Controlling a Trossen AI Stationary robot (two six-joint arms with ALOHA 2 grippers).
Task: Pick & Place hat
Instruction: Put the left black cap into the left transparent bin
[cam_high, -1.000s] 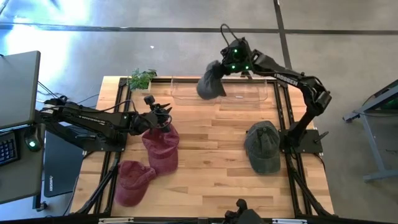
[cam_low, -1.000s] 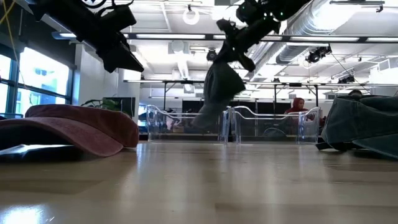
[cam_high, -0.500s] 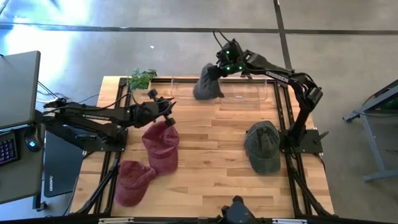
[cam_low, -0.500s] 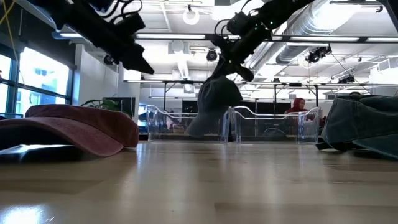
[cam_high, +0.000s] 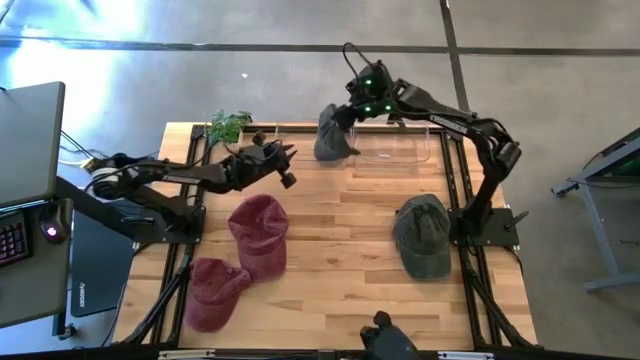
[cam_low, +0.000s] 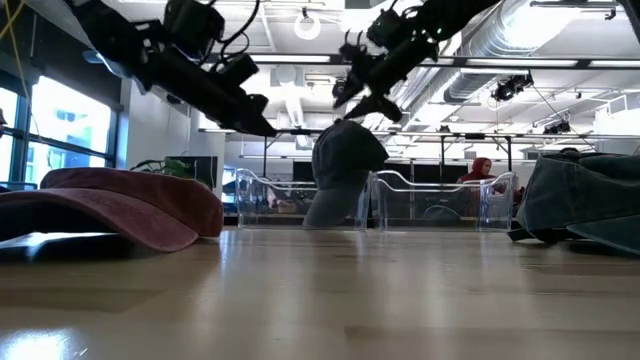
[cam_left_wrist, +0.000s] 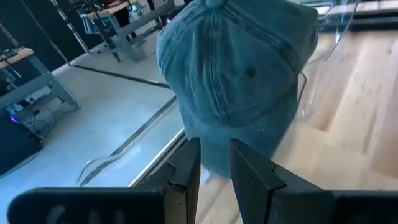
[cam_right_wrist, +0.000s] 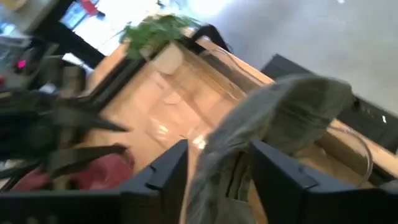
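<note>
A blue-grey hat (cam_high: 335, 135) stands bunched in the left half of a clear tray (cam_high: 405, 152) at the table's far edge, its lower end (cam_low: 322, 212) down in the tray. My right gripper (cam_high: 352, 108) hovers open just above the hat's crown (cam_low: 348, 140). My left gripper (cam_high: 288, 166) is in the air left of the hat and points at it (cam_left_wrist: 242, 74). A narrow gap shows between its fingers, with nothing in it. Two red hats (cam_high: 258, 235) (cam_high: 215, 290) lie at the near left. A grey-green hat (cam_high: 422, 238) lies at the right. My right gripper stands open over the hat's crown (cam_right_wrist: 292, 109), coming down at a slant from the right. Whether a finger still touches the cloth, I cannot tell. The hat's lower end rests in the tray.
A small potted plant (cam_high: 228, 126) stands at the far left corner beside the tray. Bare wood lies in the table's middle (cam_high: 340, 230) between the red hats and the grey-green hat. Black frame rails run along both sides of the table.
My right gripper has opened and let go of the blue-grey hat. The hat has sunk from hanging below the fingers to standing in the tray. My left gripper has left the red hat and swung toward the far edge and right, toward the blue-grey hat, rolling as it went.
</note>
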